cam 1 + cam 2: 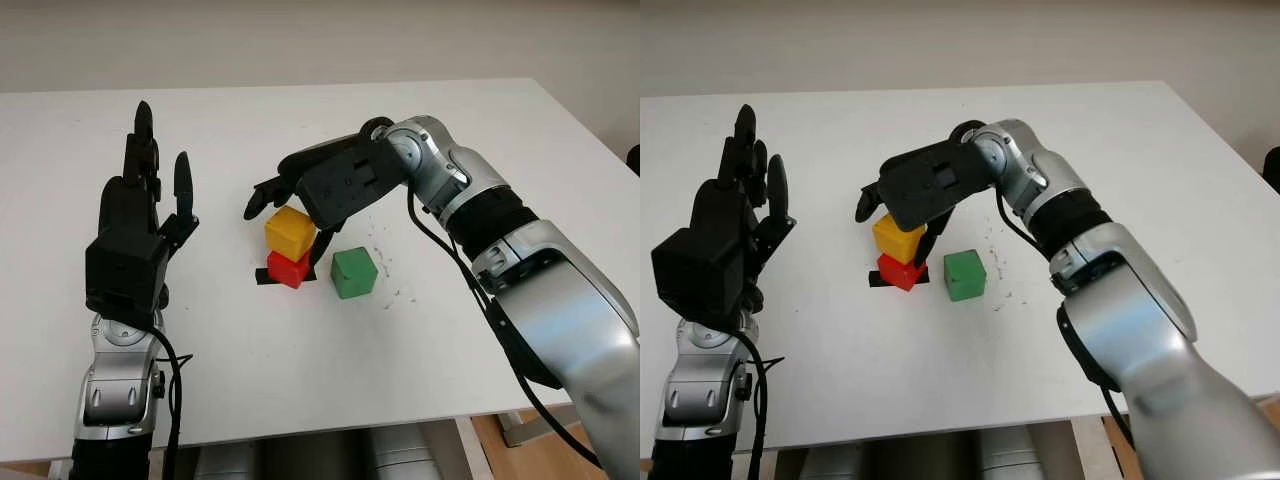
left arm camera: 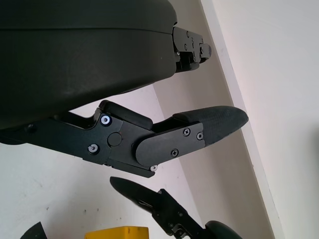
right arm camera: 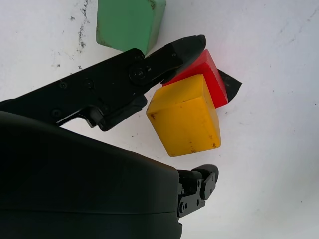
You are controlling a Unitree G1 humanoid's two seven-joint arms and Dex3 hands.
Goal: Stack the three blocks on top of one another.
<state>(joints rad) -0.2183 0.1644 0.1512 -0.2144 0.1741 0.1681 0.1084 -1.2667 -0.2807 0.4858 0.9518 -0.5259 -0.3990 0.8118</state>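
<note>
A yellow block (image 1: 290, 230) sits on a red block (image 1: 288, 268), a little askew, near the middle of the white table (image 1: 440, 350). A green block (image 1: 354, 272) stands on the table just to their right. My right hand (image 1: 290, 226) reaches in from the right and straddles the yellow block. Its thumb (image 3: 184, 47) lies beside the red block (image 3: 205, 74), and its other fingertips (image 3: 205, 177) stay a small gap away from the yellow block (image 3: 184, 115). It is open. My left hand (image 1: 140, 210) is held up at the left, open, holding nothing.
A piece of black tape (image 1: 263, 278) lies under the red block. Faint dark scuff marks (image 1: 385, 260) dot the table right of the green block. The table's front edge runs near both arms, and a pale wall stands behind the far edge.
</note>
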